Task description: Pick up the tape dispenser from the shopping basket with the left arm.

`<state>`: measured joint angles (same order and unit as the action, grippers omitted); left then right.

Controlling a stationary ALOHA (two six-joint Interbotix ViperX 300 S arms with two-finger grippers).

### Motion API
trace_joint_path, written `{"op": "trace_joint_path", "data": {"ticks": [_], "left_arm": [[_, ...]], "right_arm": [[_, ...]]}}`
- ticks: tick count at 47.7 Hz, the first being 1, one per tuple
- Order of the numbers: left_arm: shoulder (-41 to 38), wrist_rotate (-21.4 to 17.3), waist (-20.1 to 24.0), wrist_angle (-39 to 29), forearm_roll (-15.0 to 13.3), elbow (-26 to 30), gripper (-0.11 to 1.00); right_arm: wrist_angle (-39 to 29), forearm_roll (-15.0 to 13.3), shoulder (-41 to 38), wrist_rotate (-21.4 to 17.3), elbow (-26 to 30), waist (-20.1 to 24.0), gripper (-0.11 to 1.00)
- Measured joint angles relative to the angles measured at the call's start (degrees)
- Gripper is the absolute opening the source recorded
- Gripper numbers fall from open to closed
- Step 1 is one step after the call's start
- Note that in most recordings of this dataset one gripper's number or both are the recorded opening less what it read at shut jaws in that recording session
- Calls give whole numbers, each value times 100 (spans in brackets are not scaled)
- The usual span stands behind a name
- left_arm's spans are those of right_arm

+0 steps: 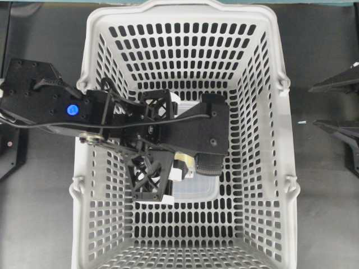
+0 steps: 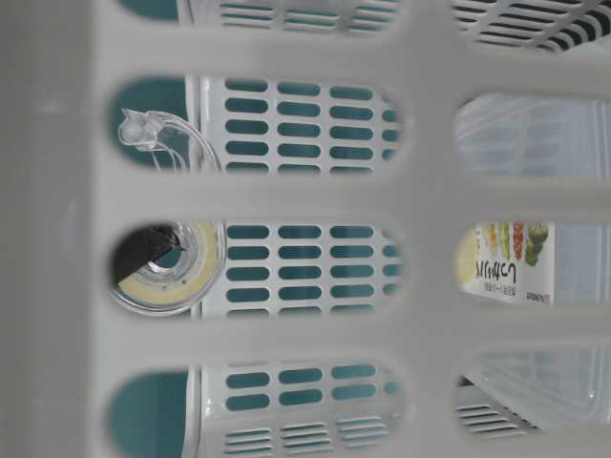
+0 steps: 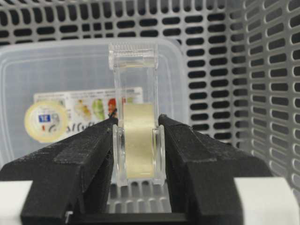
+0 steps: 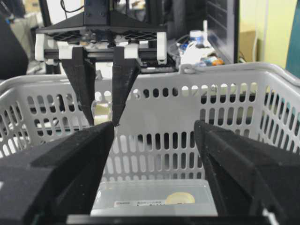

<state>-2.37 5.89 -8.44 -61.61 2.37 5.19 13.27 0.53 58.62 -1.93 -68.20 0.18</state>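
Two black fingers [image 3: 93,150] of the left gripper [image 3: 138,127] were pressed on the sides of the tape dispenser [image 3: 138,93], pinching it around its roll of tape. It stood on edge between them, with its cutter end pointing away from the wrist. It was inside the shopping basket [image 1: 185,14], near the middle, over a flat clear box [image 3: 56,70] with a picture label that lay on the basket floor. From the right wrist view it looked held up off the floor, but below the rim. So the grab looked done and the lift was the step in hand. Next the arm would need to go straight up, holding tight, and keep away from the basket walls. The right gripper [image 1: 313,106] sat outside the basket's right wall, spread wide and holding nothing
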Motion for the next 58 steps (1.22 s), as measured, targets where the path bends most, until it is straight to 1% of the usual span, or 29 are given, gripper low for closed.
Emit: {"op": "trace_joint_path", "data": {"ticks": [37, 58], "left_arm": [[9, 0, 0, 18, 0, -44, 29], [0, 0, 0, 26, 0, -44, 29]], "right_arm": [[-343, 0, 185, 0, -18, 0, 67], [-352, 0, 193, 0, -53, 0, 67]]}}
